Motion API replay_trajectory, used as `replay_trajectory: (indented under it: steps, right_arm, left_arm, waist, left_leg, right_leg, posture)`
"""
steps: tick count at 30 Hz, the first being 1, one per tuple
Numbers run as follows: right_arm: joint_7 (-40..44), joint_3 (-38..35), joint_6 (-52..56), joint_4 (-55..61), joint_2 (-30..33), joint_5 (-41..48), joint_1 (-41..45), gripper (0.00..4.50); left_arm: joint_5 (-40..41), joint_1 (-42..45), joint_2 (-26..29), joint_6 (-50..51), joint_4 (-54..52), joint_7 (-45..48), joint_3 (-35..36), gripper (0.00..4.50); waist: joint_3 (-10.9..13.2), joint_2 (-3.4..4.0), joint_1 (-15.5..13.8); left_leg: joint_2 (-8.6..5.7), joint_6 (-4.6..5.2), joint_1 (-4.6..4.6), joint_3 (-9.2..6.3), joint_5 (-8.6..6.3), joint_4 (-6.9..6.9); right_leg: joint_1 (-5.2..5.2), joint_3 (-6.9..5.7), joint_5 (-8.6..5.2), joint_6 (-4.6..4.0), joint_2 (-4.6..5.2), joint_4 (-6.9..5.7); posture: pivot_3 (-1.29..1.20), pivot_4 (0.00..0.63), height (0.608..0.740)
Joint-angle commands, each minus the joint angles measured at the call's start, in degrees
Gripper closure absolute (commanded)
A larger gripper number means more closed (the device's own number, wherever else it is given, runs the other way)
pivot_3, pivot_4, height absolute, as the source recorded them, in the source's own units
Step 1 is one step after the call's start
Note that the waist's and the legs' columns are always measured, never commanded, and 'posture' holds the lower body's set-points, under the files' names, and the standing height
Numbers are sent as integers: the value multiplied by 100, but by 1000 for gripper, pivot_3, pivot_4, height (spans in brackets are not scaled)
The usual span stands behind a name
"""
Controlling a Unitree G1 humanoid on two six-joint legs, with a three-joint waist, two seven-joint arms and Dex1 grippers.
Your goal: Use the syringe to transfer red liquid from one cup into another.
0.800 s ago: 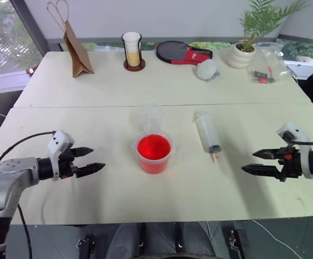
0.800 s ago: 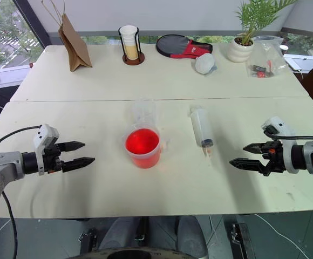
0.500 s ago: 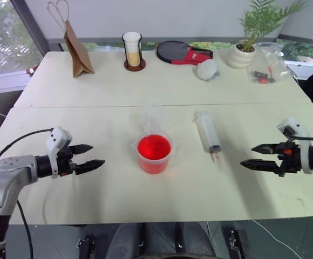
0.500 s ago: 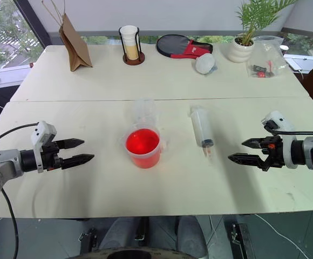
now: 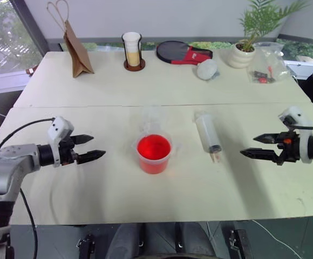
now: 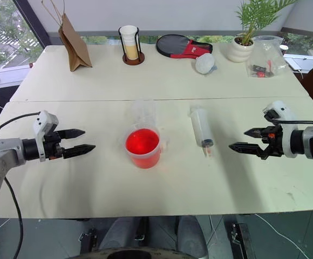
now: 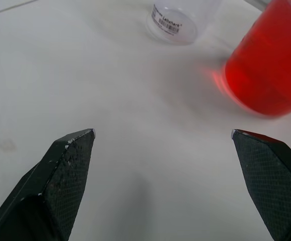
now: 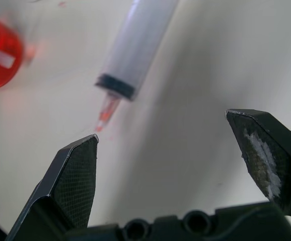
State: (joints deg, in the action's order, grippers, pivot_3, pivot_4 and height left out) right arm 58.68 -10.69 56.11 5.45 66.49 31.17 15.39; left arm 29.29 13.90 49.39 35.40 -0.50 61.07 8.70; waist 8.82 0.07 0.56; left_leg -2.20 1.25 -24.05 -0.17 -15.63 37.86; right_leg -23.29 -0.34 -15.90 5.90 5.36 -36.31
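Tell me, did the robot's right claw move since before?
Yes. The right gripper has risen and edged a little closer to the syringe, which lies where it was.

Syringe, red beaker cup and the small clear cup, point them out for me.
syringe (image 5: 206,131), left eye view, middle of barrel.
beaker cup (image 5: 154,162), left eye view, front wall.
small clear cup (image 7: 172,24), left wrist view, labelled base.

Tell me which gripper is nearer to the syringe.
Right. The right gripper hovers open just beside the syringe, on its nozzle side. The left gripper, also open, sits beyond the beaker, much farther off.
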Motion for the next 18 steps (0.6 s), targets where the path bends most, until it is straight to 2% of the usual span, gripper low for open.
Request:
replay_trajectory:
  steps: [1,4,7,9,14,18]
  right_arm:
    - [-79,-50,-59,-16,96,-97,225,27]
    - [-234,119,247,-107,16,-88,636,27]
    - [-868,718,1773,-829,-732,-58,2462,27]
    - [-959,1271,2226,-1363,-1039,-261,3311,27]
    - [-698,2559,2303,-2710,-1449,-770,4654,27]
    - [-64,3647,1764,-4106,-1906,-1423,5563,27]
  left_arm:
    - [-143,203,58,-219,103,136,-108,0]
    - [-247,320,62,-308,186,246,-246,0]
    - [-388,936,266,-372,363,703,-557,0]
    - [-438,1428,367,-365,554,1021,-732,0]
    - [-636,1984,431,-493,778,1446,-1047,0]
    - [-645,1953,286,-515,689,1360,-1028,0]
  waist:
    - [0,0,5]
    - [1,1,24]
    - [2,2,75]
    - [4,1,61]
    - [2,4,7]
    - [2,3,47]
  left_leg:
    - [0,0,0,0,0,0]
    - [0,0,0,1,0,0]
    - [1,-5,3,6,3,4]
    - [2,-13,1,6,9,6]
    - [-5,-16,-30,3,10,0]
    - [-27,-34,-97,21,22,26]
  right_leg:
    - [-1,0,0,1,0,0]
    - [-1,0,0,1,0,-1]
    - [-4,0,2,-2,-1,-7]
    - [-13,1,4,-9,-1,-18]
    - [-48,-2,7,-5,2,-37]
    - [-130,-2,9,-1,15,-86]
  posture:
    - [0,150,740]
    - [0,150,740]
    - [0,150,740]
    - [0,150,740]
    - [0,150,740]
    - [0,150,740]
